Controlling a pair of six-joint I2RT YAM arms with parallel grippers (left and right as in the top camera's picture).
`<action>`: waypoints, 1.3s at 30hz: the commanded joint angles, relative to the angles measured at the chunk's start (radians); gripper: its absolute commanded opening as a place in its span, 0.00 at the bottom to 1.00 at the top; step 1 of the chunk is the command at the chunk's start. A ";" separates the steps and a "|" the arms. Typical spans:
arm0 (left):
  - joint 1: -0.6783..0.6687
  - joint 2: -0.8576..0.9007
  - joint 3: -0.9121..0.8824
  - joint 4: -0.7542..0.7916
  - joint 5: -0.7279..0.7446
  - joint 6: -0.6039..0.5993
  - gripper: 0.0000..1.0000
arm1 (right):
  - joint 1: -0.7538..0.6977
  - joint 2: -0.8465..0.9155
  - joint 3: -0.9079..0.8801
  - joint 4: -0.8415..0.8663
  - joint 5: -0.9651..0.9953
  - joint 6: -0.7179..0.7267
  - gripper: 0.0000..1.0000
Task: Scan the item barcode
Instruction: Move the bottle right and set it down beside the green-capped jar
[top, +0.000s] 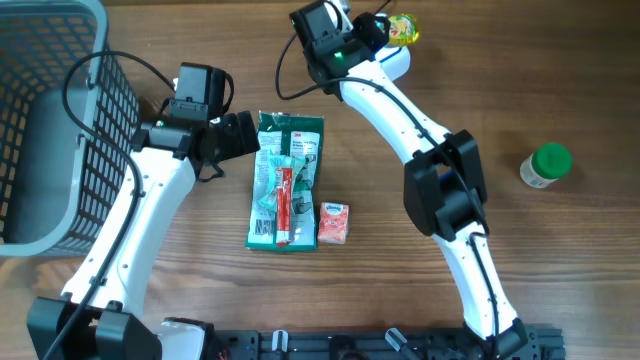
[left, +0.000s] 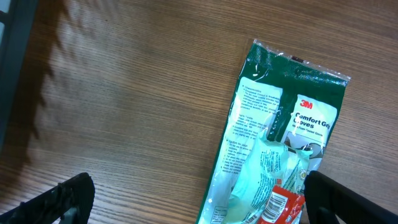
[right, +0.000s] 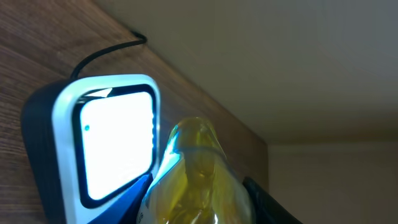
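While the left fingers hang spread and empty beside the green glove packet on the worktop, the right fingers clasp the yellow item at the lit scanner. The presenting step seems in hand. Next, it is to be set down off to the right.

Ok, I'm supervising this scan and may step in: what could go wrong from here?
The glossy yellow packet in the right hand sits beside the lit window of the white-faced scanner, not before it, and no barcode shows, so the read may fail. This is near the far edge of the wooden table; a slip could send the packet off.
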 joint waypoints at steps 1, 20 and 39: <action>0.005 -0.008 0.016 -0.001 -0.009 0.012 1.00 | 0.004 -0.202 0.005 -0.051 0.018 0.119 0.04; 0.005 -0.008 0.016 -0.001 -0.009 0.012 1.00 | -0.498 -0.509 -0.057 -0.667 -0.874 0.615 0.08; 0.005 -0.008 0.016 -0.001 -0.009 0.012 1.00 | -0.824 -0.509 -0.564 -0.340 -0.935 0.552 0.17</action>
